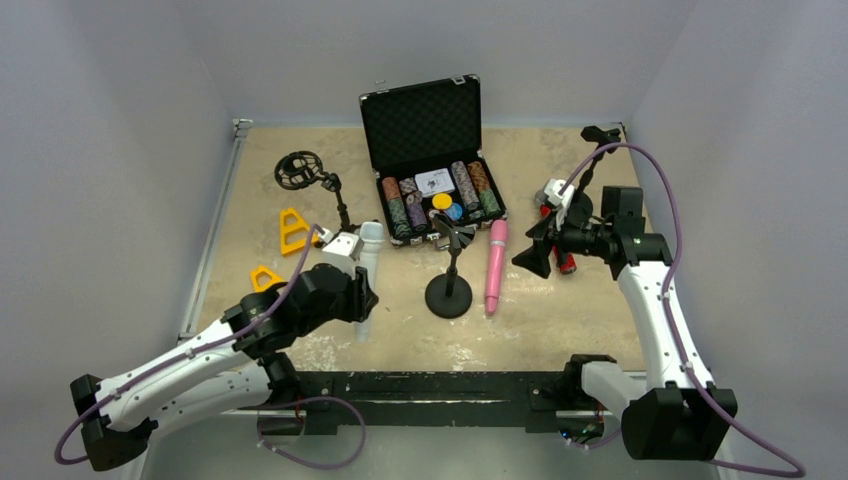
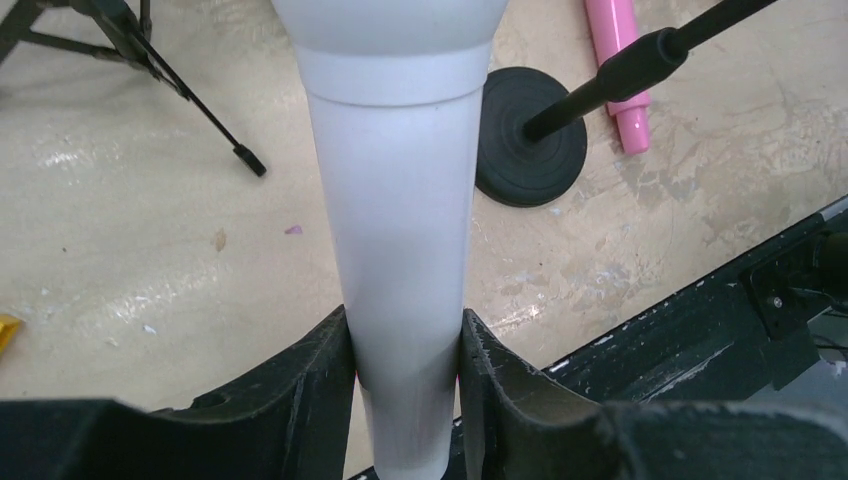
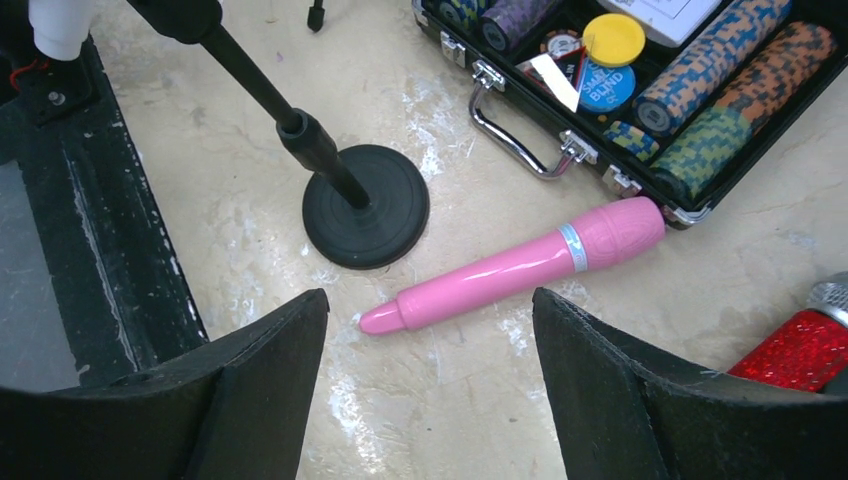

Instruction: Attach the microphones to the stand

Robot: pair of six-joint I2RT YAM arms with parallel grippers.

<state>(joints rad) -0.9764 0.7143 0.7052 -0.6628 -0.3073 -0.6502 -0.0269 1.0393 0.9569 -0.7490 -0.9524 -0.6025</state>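
Observation:
My left gripper (image 1: 358, 300) is shut on the white microphone (image 1: 366, 262) and grips its shaft. In the left wrist view the white shaft (image 2: 395, 220) sits tight between my two fingers (image 2: 320, 385). The pink microphone (image 1: 495, 265) lies flat on the table, right of the round-base stand (image 1: 449, 292). My right gripper (image 1: 532, 258) is open and empty, above the table right of the pink microphone (image 3: 520, 265). The glittery red microphone (image 3: 800, 345) lies by my right finger and is mostly hidden in the top view.
An open black case of poker chips (image 1: 430, 190) stands behind the round-base stand. A tripod stand with a round shock mount (image 1: 300, 172) is at the back left, and another stand (image 1: 600, 135) at the back right. Yellow pieces (image 1: 291, 230) lie at the left. A black rail (image 1: 430, 385) runs along the near edge.

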